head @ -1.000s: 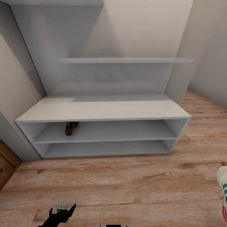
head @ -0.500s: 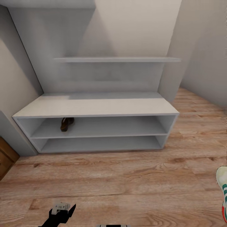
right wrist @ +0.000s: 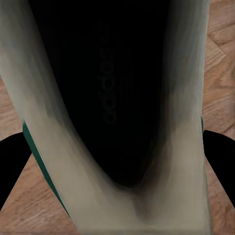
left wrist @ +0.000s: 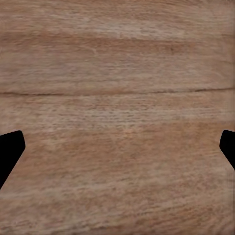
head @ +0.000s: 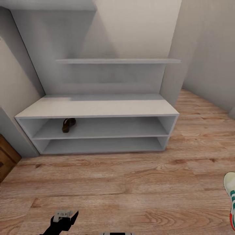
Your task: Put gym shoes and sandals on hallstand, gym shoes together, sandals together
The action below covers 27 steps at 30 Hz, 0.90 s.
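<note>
Right end effector (right wrist: 117, 161) clamps gym shoe (right wrist: 117, 98); left end effector (left wrist: 117, 147) spread, aimed at floor (left wrist: 117, 73)

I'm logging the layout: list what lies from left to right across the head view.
Wooden door edge → left gripper → sandal on the hallstand's upper open shelf → gym shoe at the right edge.
</note>
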{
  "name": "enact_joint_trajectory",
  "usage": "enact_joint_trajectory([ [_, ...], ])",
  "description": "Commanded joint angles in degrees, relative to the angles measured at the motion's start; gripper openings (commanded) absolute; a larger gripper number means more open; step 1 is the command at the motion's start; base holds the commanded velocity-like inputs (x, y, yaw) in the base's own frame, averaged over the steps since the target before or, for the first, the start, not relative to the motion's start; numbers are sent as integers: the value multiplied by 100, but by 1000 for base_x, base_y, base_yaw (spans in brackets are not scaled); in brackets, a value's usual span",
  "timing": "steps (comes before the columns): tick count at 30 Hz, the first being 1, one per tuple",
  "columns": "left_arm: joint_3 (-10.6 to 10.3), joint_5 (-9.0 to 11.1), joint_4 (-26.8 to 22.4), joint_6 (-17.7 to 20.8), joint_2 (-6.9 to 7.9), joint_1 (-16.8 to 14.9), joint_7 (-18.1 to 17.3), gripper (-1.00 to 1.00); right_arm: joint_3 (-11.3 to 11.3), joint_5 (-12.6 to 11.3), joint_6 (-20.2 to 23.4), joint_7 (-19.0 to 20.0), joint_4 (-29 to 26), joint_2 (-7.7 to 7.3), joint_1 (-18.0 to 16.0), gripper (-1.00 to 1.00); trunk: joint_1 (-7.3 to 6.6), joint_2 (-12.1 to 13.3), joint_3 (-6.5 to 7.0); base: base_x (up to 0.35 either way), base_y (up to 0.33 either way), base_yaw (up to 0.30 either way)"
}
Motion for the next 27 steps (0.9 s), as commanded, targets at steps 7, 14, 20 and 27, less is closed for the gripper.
enact_joint_trajectory([
  [7, 77, 55, 4, 12, 2, -3, -70, 100, -28, 50, -33, 39, 47, 2, -9, -100, -1, -2, -4, -3, -1, 135],
  [14, 80, 62, -14, 8, 4, 3, -217, 100, 175, 60, -26, 44, 212, 163, -11, -100, -1, -2, -4, 0, 0, 24],
  [20, 341, 283, 15, -6, 220, 5, -1242, 100, 2182, 39, 515, -3, 216, 518, -50, -100, -1, -2, -4, 0, 0, 3],
  [27, 644, 466, 47, -10, 325, 69, -1848, 100, 3013, 61, 2607, -222, 147, 1028, -1206, -100, -1, -2, -4, 0, 0, 0],
])
